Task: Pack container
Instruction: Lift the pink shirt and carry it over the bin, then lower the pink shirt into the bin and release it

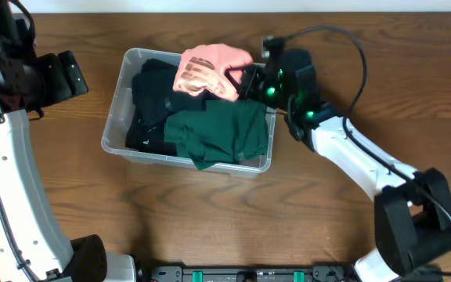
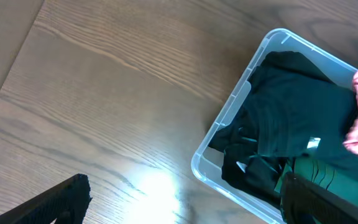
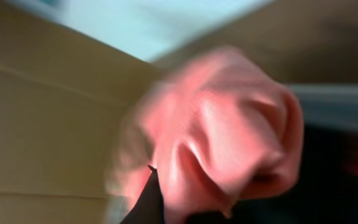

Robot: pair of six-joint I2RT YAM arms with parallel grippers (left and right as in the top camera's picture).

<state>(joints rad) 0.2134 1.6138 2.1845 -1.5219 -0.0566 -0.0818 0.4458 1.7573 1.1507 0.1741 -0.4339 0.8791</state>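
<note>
Closest to the robot's base, the wooden table (image 1: 69, 204) lies bare in front of the container (image 1: 114, 125), with open room on the near side and to its left. The clear bin sits near the middle of the table, its long near rim facing the base. A green garment (image 1: 218, 129) fills the near right part and laps over that near rim, while a black garment (image 1: 151, 94) takes the left and far part. The left gripper (image 2: 184, 183) hangs well off to the left above bare wood, its fingers spread wide with nothing between them (the bin's rounded corner shows just ahead of it in the left wrist view). Farther back, the right gripper (image 1: 237, 81) reaches in over the bin's far right corner and pinches a pink garment (image 1: 206, 66), which is bunched high above the far rim; the right wrist view is blurred. Its black cable (image 1: 358, 55) loops beyond the arm toward the table's far edge.
</note>
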